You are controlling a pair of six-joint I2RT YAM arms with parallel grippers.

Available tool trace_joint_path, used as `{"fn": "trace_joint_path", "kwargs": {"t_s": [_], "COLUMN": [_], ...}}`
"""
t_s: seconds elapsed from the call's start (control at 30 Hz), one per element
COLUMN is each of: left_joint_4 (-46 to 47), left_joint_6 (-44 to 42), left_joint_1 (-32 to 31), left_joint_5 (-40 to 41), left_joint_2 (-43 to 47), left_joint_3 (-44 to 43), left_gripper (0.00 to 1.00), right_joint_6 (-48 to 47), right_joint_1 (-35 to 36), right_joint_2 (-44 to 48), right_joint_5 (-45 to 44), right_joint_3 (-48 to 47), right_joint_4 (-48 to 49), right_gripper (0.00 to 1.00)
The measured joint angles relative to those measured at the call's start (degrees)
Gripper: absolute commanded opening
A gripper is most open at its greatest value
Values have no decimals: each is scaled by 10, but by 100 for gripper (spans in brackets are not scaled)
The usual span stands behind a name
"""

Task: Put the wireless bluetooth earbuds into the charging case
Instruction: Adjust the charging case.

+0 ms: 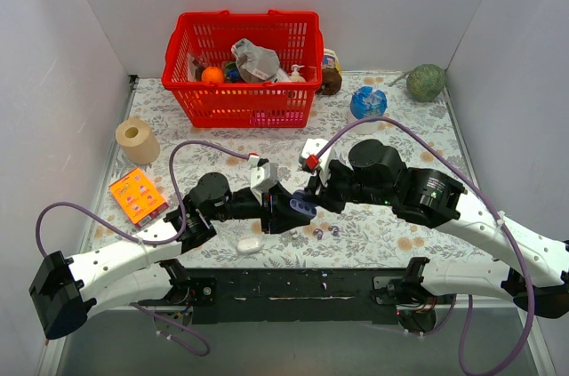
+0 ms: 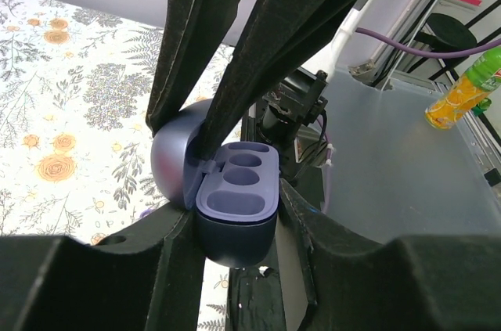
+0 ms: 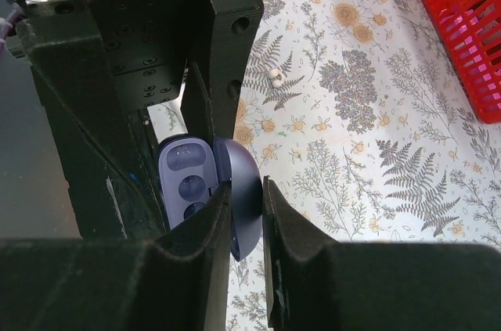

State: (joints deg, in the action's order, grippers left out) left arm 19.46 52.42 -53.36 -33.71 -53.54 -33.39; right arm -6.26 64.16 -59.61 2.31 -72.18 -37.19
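blue-grey charging case (image 2: 237,204): open and held off the table between both my claws, at the middle of the top view; its empty wells face up in the left wrist view
left claw (image 2: 235,229): narrow, one finger against each side of the case base, low centre of its own frame
right claw (image 3: 244,210): narrow, pinched on the domed lid (image 3: 244,182), which stands swung back from the base
earbuds (image 1: 317,233): tiny purplish beads on the flowered cloth (image 1: 378,236), just below and right of the case in the top view, touching neither claw
relation that counts: the beads lie toward the bottom edge of the top view from the case, nearer my left claw by my judgement; they are too small to tell their long axis
case axis: wells in a row running along the hinge, mouth upward
room: bare cloth around the beads; black base rail (image 1: 293,284) near below them; red basket (image 1: 249,108) well apart toward the top
next, as i judge: one claw lets go to fetch a bead while the other holds the case level
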Motion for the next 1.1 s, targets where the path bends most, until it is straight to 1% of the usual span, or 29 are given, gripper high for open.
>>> {"fn": "trace_joint_path", "kwargs": {"t_s": [0.07,0.13,0.27,0.33,0.43,0.47,0.53,0.57,0.7,0.93,1.03,1.07,1.1], "left_joint_4": [1,1,6,8,10,10,10,10,12,28,43,46,52], "left_joint_6": [1,1,5,5,7,9,11,11,13,16,19,19,20], "left_joint_1": [0,0,0,0,0,0,0,0,0,0,0,0,0], "left_joint_5": [0,0,9,14,16,16,14,14,11,13,14,13,14], "left_joint_2": [0,0,0,0,0,0,0,0,0,0,4,5,7], "left_joint_3": [0,0,0,0,0,1,1,1,2,12,23,25,29], "left_gripper": [37,46,50,49,42,38,32,27,0,0,0,0,0], "right_joint_6": [0,0,5,6,8,8,7,7,6,6,8,11,14], "right_joint_1": [0,0,1,2,2,2,2,1,2,2,3,4,4], "right_joint_2": [0,0,0,0,0,0,0,0,0,-2,-5,-6,-7], "right_joint_5": [0,0,-1,0,-1,-2,-5,-7,-7,-6,-6,-6,-6], "right_joint_3": [0,0,1,2,3,3,3,3,3,3,3,3,3], "right_joint_4": [0,0,1,1,4,5,8,9,9,9,9,9,10], "right_gripper": [1,1,1,1,1,1,1,1,1,1,23,35,40]}}
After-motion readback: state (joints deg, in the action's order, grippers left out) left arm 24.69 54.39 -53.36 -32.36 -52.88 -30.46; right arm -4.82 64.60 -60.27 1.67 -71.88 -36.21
